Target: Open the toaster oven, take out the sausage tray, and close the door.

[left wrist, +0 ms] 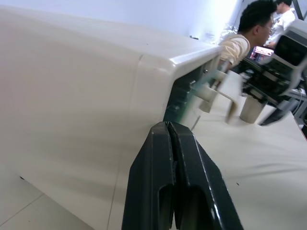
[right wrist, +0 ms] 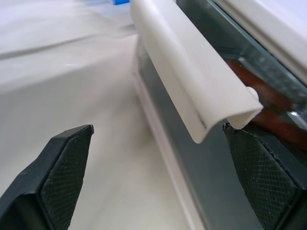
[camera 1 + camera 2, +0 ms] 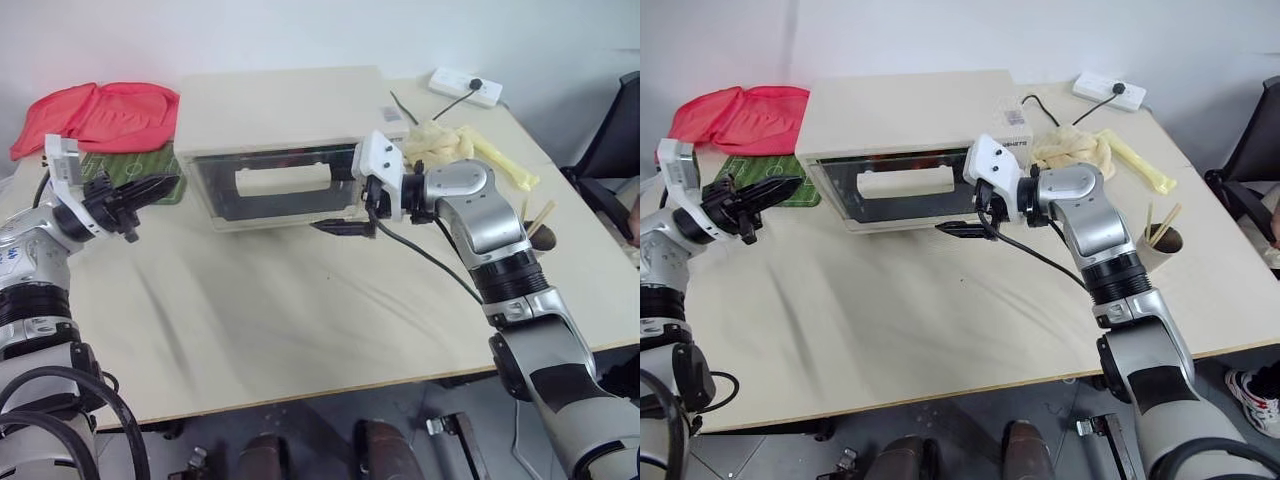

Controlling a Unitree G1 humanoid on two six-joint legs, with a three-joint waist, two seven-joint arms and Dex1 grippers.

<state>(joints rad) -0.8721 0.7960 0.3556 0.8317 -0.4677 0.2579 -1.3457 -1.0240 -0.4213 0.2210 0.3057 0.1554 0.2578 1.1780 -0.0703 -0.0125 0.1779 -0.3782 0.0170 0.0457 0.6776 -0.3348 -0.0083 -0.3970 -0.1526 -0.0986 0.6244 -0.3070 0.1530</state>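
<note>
Sitting upper centre of the head views, the oven (image 3: 280, 140) rests on the desk (image 3: 300, 320) with its door (image 3: 902, 188) partly open and the cream handle (image 3: 902, 181) across the glass. Through the glass in the right wrist view, something reddish-brown (image 2: 268, 103) shows dimly; whether it is the tray cannot be told. The right gripper (image 2: 158, 177) has its jaws wide, one finger (image 2: 261, 172) tucked behind the handle's end, the other (image 2: 62, 177) out over the desk. At the left edge, the left gripper (image 3: 150, 188) has its jaws pressed together, near the oven's left side, beside a green mat (image 3: 140, 165) and red cloth (image 3: 100, 115).
</note>
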